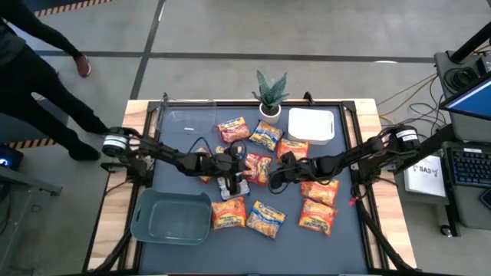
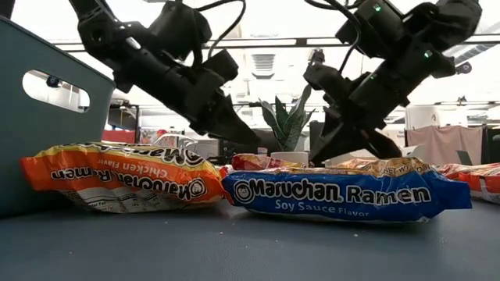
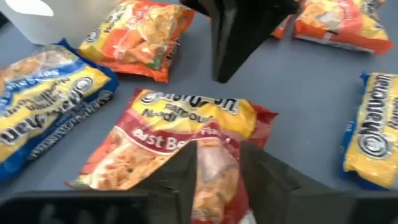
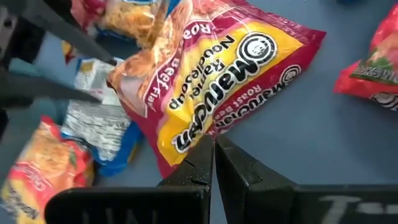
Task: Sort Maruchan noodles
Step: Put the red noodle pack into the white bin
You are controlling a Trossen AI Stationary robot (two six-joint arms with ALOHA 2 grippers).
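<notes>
My left gripper [image 3: 214, 177] is closing on one end of the red roast-beef packet [image 3: 186, 146] near the middle of the table [image 1: 353, 253], while my right gripper [image 4: 213, 163], fingers pressed together, rests its tips at the packet's opposite edge. Other noodle packets [image 1: 268, 218] (orange, and yellow with blue) lie scattered around; a teal bin [image 1: 170, 218] sits toward the front-left corner, a white tray [image 1: 311, 126] toward the back edge.
</notes>
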